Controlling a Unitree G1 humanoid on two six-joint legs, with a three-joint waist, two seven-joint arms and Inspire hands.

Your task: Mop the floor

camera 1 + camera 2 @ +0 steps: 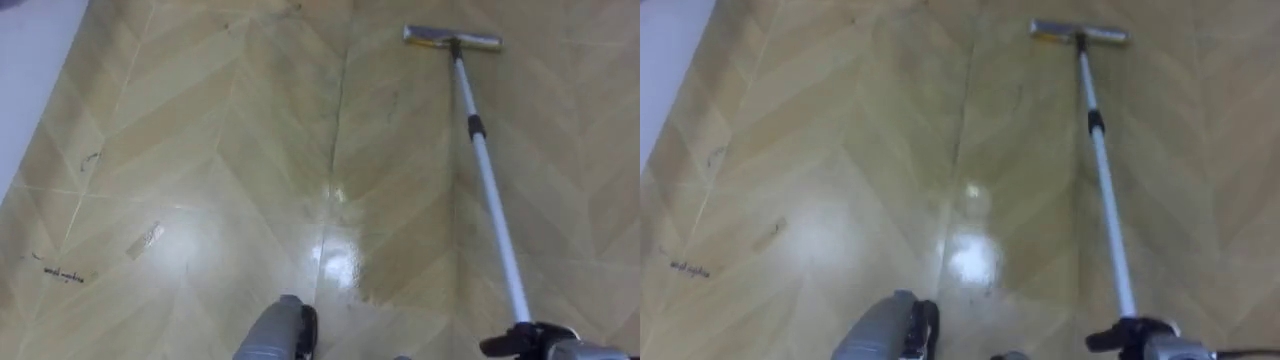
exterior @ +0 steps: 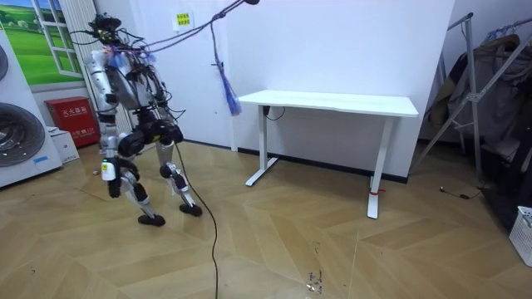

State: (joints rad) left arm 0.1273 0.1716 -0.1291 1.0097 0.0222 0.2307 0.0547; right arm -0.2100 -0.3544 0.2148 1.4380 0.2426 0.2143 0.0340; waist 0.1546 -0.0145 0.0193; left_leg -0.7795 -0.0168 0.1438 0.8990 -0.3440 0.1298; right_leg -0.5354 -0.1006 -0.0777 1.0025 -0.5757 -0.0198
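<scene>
At the lower edge, the right robot hand (image 1: pixel 532 341) is seen clenched round the long silver metal mop pole (image 1: pixel 489 190). Farther off, its flat rectangular mop head (image 1: pixel 452 39) is laid on the glossy yellowish wood-patterned floor (image 1: pixel 220 150).

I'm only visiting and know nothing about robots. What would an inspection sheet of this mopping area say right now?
surface: pale patterned floor, glossy glare patch, some dark scuffs.
job's things: mop, head flat on the floor ahead, pole slanting back to the robot's right.
clutter: tape-like strip on the floor.
hands: right hand, fingers curled round the pole's near end; left hand low, off the mop.
cables: dark cord on the floor near the clothes rack.
surroundings: white table, washing machine, red box; robot stands near the wall.
</scene>
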